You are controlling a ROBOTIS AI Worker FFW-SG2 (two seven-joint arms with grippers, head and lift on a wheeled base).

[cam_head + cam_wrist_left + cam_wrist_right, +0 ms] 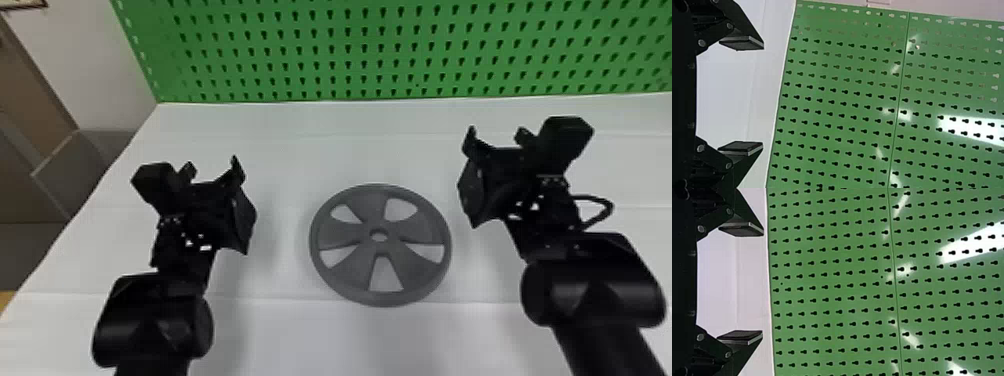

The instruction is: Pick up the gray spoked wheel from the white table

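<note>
Wheel (357,235) lies flat on the table (280,150); left gripper (762,95) and right gripper (763,284), both open, flank it, likely for a two-sided lift.

Gray spoked wheel (345,231), with five broad spokes joined to a round rim, is seen lying flat on the white table (280,330), just right of the frame's center, in its lower half.
</note>
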